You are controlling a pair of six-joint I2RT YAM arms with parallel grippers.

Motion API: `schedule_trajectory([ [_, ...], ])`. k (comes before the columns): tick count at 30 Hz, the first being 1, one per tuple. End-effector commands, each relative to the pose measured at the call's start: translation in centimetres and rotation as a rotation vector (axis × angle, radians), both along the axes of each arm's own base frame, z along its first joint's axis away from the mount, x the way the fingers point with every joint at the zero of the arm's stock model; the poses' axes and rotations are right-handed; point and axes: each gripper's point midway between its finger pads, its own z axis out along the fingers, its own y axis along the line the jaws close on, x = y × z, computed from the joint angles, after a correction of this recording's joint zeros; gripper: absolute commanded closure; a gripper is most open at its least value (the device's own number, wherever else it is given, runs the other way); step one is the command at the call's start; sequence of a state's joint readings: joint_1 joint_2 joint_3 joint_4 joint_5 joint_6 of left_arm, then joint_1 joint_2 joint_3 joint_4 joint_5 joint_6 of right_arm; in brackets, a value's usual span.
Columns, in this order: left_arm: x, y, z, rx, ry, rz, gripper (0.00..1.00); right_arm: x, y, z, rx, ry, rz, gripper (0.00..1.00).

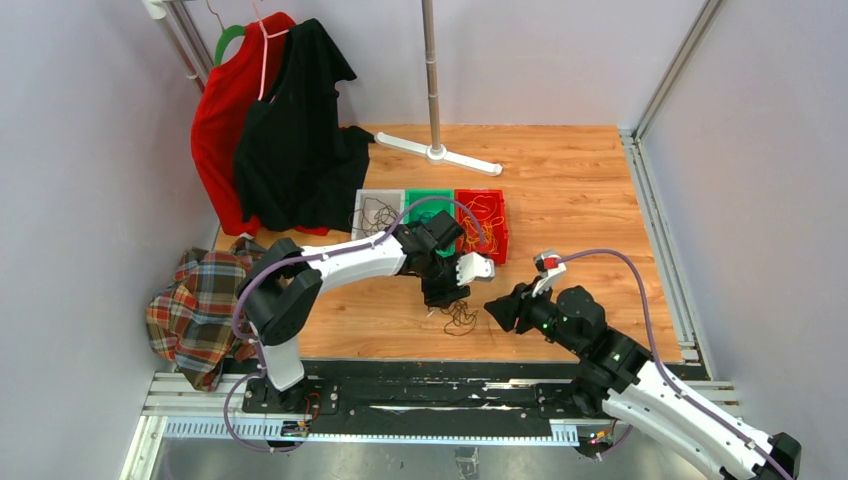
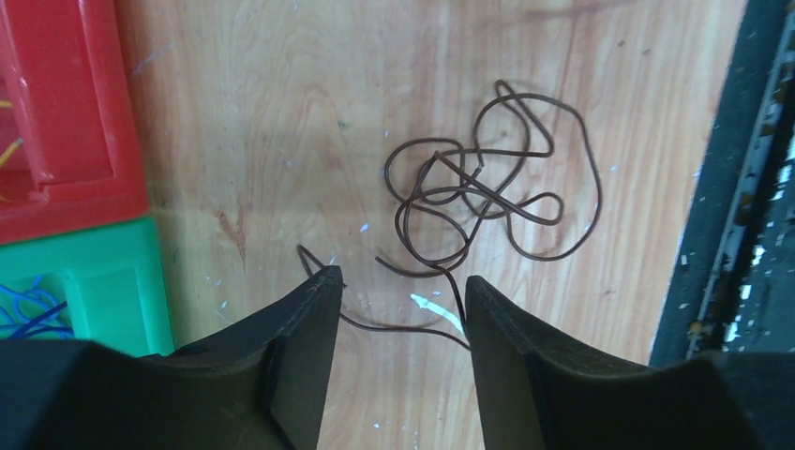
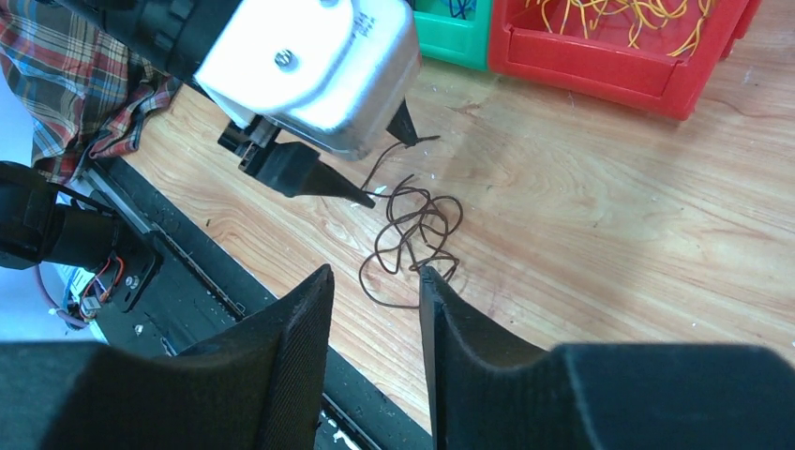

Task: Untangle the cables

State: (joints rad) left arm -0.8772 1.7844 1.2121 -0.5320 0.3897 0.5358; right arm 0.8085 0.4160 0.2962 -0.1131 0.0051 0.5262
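Dark brown cable point(image 2: 487, 178) lies in one loose knot on the wooden tabletop point(image 1: 580, 200), near the front edge, at 6 o'clock from the row of bins. Left gripper point(image 2: 401, 281) hangs at 11 o'clock of the knot, jaws well apart. A loose end of the cable crosses the gap but isn't pinched, so it holds nothing. Right gripper point(image 3: 375, 277) is at 3 o'clock of the knot in the top view, pointed at it, jaws parted somewhat less, empty, with the knot's lowest loop just off one fingertip. Step in hand looks like pinching the free end and drawing it out. To do it well, left should close on the single strand in its gap, not on the crossing loops. Right should pin or lift the knot's body from the far side so the pull opens loops instead of cinching them. Pull slowly, away from the bins. The wire looks thin and springy and will likely slip, so go low to the wood. At 12 o'clock sit the grey bin point(image 1: 380, 193) with dark wires point(image 1: 378, 213), the green bin point(image 1: 430, 195) with blue cables point(image 2: 28, 305), and the red bin point(image 1: 497, 225) with yellow-orange cables point(image 3: 637, 14). The wood is scuffed and white-specked. Room: pale walls point(image 1: 90, 200). Red shirt point(image 1: 225, 130) and black shirt point(image 1: 295, 140) hang at 10 o'clock. Plaid shirt point(image 1: 195, 305) is heaped at 9 o'clock at the table's edge. White stand base point(image 1: 440, 153) is at 12 o'clock.
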Motion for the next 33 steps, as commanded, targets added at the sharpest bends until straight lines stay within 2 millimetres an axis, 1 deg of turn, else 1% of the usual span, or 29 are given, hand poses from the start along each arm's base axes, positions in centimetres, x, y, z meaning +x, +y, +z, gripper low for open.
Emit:
schedule_trajectory([
  [1,0.8,1.2,-1.3,0.062,-0.057,0.006,0.48,0.4,-0.4,-0.9,-0.026,-0.011,-0.012,0.59],
  [5,0.1,1.1,-0.8,0.037,-0.037,0.002,0.62,0.7,0.1,-1.0,-0.024,-0.016,-0.003,0.58],
  [7,-0.5,1.2,-0.5,0.032,-0.009,-0.010,0.69,0.9,0.4,-1.0,-0.022,-0.015,0.003,0.58],
  [9,-1.2,1.3,-0.1,0.023,0.009,-0.029,0.74,1.0,0.7,-0.8,-0.021,-0.019,0.015,0.57],
  [11,-1.2,1.7,0.1,0.029,-0.003,-0.029,0.84,1.1,1.0,-0.6,-0.017,-0.026,0.020,0.57],
  [13,-0.9,2.0,0.8,0.040,-0.019,-0.019,0.97,1.3,1.3,-0.4,-0.010,-0.035,0.028,0.57],
  [14,-0.8,1.9,1.7,0.034,-0.027,-0.014,0.99,1.3,1.4,-0.2,-0.008,-0.042,0.034,0.57],
  [16,-1.1,2.0,3.5,0.014,-0.030,-0.005,0.99,1.4,1.9,0.6,0.005,-0.067,0.056,0.57],
  [18,-1.4,2.1,5.8,-0.012,-0.036,0.000,0.99,1.5,2.7,1.7,0.016,-0.110,0.098,0.56],
  [20,-2.0,2.3,8.3,-0.036,-0.032,-0.002,0.99,1.4,3.6,3.2,0.035,-0.164,0.148,0.55],
  [23,-3.1,2.8,11.1,-0.064,-0.016,-0.003,0.99,1.2,5.1,5.5,0.057,-0.267,0.208,0.52],
  [27,-3.9,3.3,14.1,-0.102,-0.018,-0.004,0.99,0.6,7.2,7.9,0.054,-0.358,0.288,0.50],
  [29,-4.1,3.5,15.3,-0.114,-0.030,-0.005,0.99,0.6,8.0,8.4,0.056,-0.369,0.308,0.49],
  [33,-4.3,3.7,17.6,-0.149,-0.054,-0.012,0.99,1.4,9.4,9.0,0.072,-0.376,0.306,0.47],
])
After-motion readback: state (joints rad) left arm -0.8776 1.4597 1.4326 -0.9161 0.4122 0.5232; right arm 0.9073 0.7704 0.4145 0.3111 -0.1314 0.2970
